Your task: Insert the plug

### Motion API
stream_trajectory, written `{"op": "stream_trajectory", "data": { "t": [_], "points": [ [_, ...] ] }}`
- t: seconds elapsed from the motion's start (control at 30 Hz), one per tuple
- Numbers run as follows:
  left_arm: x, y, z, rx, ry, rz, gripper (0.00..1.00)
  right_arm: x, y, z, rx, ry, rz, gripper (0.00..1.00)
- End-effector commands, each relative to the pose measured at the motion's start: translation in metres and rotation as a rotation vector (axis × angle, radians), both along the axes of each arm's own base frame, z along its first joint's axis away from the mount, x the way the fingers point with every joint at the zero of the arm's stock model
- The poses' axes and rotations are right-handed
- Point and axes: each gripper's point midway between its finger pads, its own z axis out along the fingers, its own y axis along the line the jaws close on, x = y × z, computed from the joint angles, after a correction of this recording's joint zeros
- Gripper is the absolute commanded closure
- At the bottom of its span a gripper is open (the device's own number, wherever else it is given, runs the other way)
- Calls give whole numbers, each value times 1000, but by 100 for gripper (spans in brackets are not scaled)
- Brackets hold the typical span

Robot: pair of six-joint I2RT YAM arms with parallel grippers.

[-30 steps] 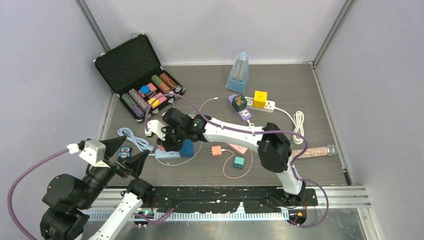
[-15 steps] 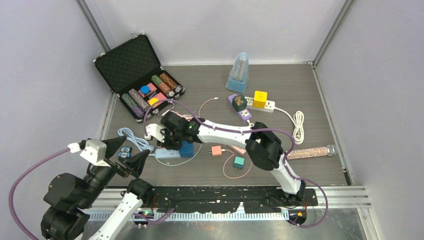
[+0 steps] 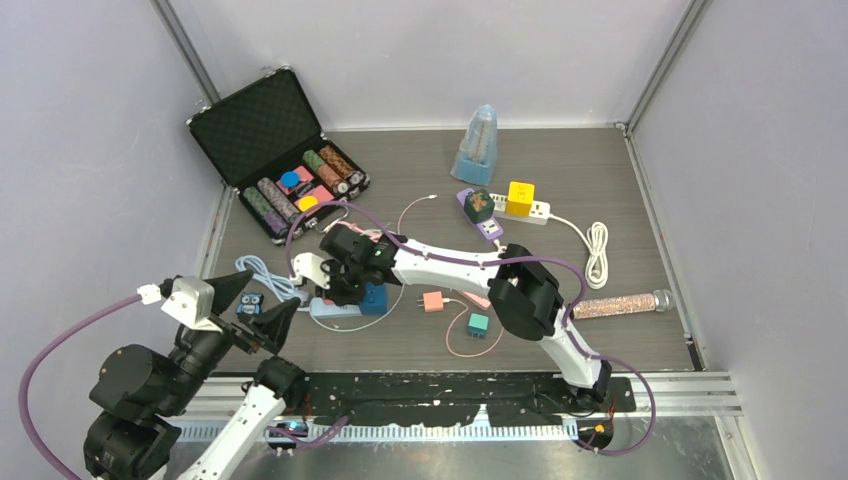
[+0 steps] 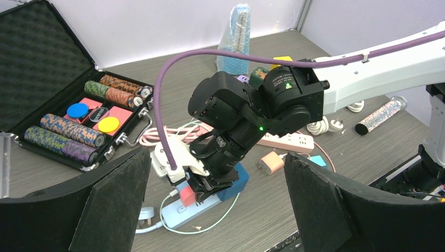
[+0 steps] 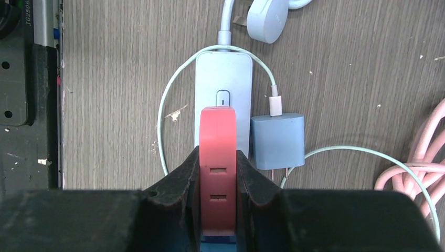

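My right gripper [image 5: 218, 157] is shut on a red plug [image 5: 218, 168] and holds it upright over a light blue power strip [image 5: 223, 79], just to the right of the strip's switch. In the left wrist view the red plug [image 4: 184, 195] sits down against the strip [image 4: 181, 212]; its prongs are hidden. A dark blue cube adapter [image 3: 375, 297] stands on the same strip just to the right of the right gripper's fingers. A pale blue charger [image 5: 277, 139] lies beside the strip with its prongs bare. My left gripper [image 3: 258, 305] hangs open near the front left, its black pads [image 4: 113, 205] wide apart and empty.
An open black case of poker chips [image 3: 270, 150] lies at the back left. A blue metronome [image 3: 478, 140], a white strip with a yellow cube [image 3: 530, 210], a purple strip [image 3: 480, 215], pink [image 3: 433, 301] and teal [image 3: 478, 323] adapters and a glitter microphone [image 3: 625, 303] lie to the right.
The right arm has shifted a little to the left with the red plug, down onto the blue strip. The left gripper has opened slightly wider.
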Motion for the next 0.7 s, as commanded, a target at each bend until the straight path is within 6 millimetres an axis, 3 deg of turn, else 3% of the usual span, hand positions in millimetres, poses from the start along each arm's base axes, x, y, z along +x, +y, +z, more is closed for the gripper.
{"op": "stream_trajectory", "data": {
  "t": [0.0,0.67],
  "points": [
    [7,-1,9,-3,-32,11,3,-1,8,19,36,-14,30,95],
    [8,0,6,0,-28,16,2,-1,11,0,21,15,1,95]
  ]
}}
